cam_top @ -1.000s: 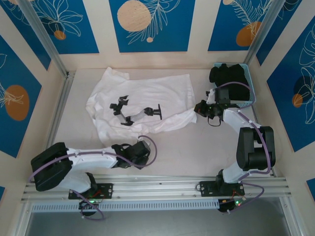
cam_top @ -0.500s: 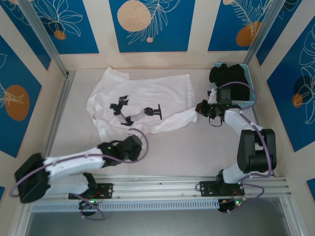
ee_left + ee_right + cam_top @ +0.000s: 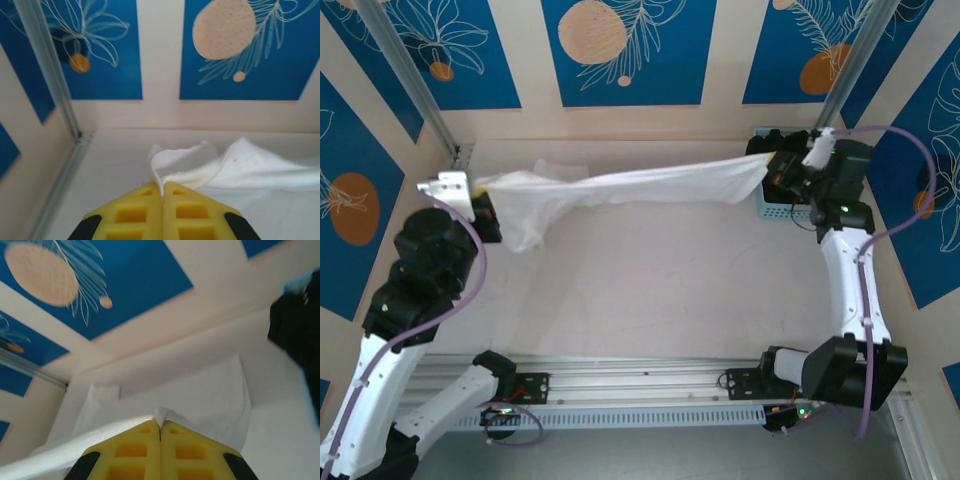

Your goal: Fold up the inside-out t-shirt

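Between the two sets of jaws, seen from above, the inside-out t-shirt (image 3: 630, 185) hangs stretched in a long band over the table (image 3: 650, 300), probably pulled taut to shake it flat before folding. The left gripper (image 3: 485, 208) and the right gripper (image 3: 775, 172) each hold one end. Just behind the right jaws, a black garment (image 3: 760, 147) in its basket (image 3: 778, 210) is partly covered.

From the left wrist, the jaws are pressed together, pinching a fold of white cloth that fans away ahead and to the right, its far end cut off.

From the right wrist, the jaws likewise pinch a shirt edge. Cloth spreads ahead and trails off left, and no print can be made out.
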You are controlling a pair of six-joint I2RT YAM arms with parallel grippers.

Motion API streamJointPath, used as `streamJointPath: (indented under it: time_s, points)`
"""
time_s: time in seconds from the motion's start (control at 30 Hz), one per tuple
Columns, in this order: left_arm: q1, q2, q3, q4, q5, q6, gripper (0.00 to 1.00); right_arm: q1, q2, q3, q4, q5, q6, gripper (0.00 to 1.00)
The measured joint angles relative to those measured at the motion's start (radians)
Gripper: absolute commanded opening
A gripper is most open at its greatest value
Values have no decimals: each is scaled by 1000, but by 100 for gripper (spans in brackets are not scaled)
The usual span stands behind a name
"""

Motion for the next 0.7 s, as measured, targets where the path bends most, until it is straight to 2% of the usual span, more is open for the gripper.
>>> streamJointPath:
  time_s: [0.1, 0.23, 0.47, 0.6, 0.7]
  points:
    - [56, 84, 124, -50, 10, 61, 0, -45, -45, 33, -15, -25, 4, 0]
    - [78, 173, 274, -98, 72, 114, 0, -59, -96, 78, -58, -53, 6, 0]
    - [79, 140, 408, -82, 218, 145, 0, -60, -227, 225, -132, -80, 6, 0]
    - [82, 184, 542, -84, 208, 146, 0, -58, -289, 302, -135, -82, 6, 0]
    - [149, 276, 597, -61, 206, 127, 0, -41, -283, 320, -104, -78, 7, 0]
